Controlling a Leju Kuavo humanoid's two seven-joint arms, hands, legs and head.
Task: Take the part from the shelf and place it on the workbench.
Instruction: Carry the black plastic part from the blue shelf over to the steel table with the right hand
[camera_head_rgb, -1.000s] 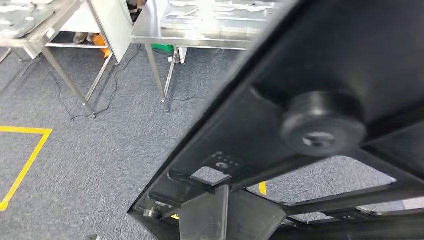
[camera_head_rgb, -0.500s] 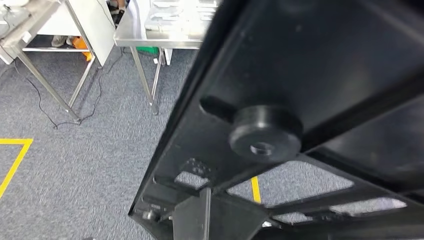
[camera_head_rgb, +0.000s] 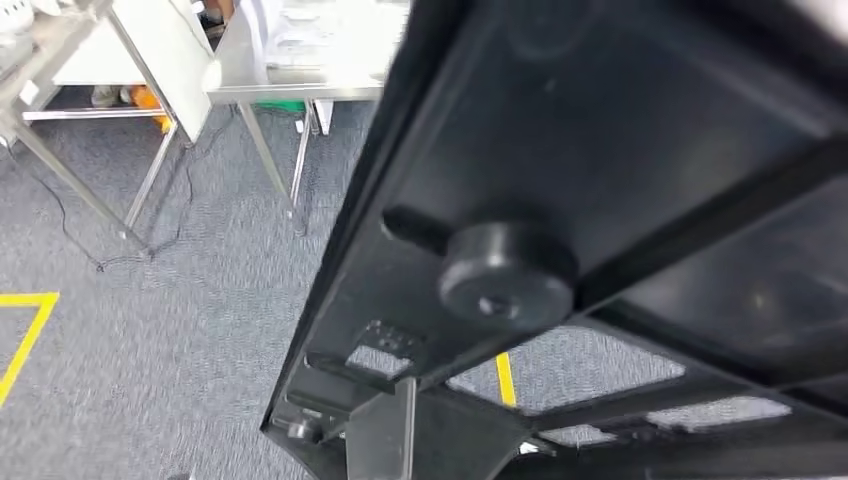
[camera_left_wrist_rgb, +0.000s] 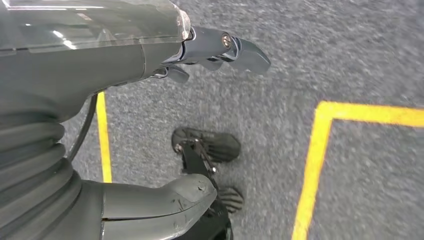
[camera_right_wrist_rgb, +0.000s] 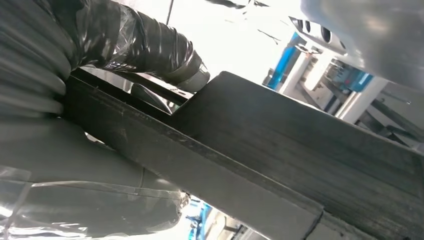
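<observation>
Right hand (camera_right_wrist_rgb: 100, 165): in the right wrist view it closes around the edge of the part; the fingers lie under the edge and the dark thumb (camera_right_wrist_rgb: 165, 52) goes over it. The fingertips are hidden behind the part.
Left hand (camera_left_wrist_rgb: 150, 125): it holds nothing; the thumb (camera_left_wrist_rgb: 155, 205) and the darker fingers (camera_left_wrist_rgb: 225, 47) are apart, above the carpet.
Part (camera_head_rgb: 620, 150): large black panel, held high and tilted, very near the head camera. It has a round black knob (camera_head_rgb: 507, 272) on its face, and ribs and openings lower down. Its top and right side are cut off by the picture edge.
Carpet (camera_head_rgb: 170, 330): grey, seen beside the part and through its openings. Yellow tape line (camera_head_rgb: 25, 335) lies on it.
Steel tables (camera_head_rgb: 290, 70): behind the part's left edge, partly hidden by it; the things on top are too bright to make out.
</observation>
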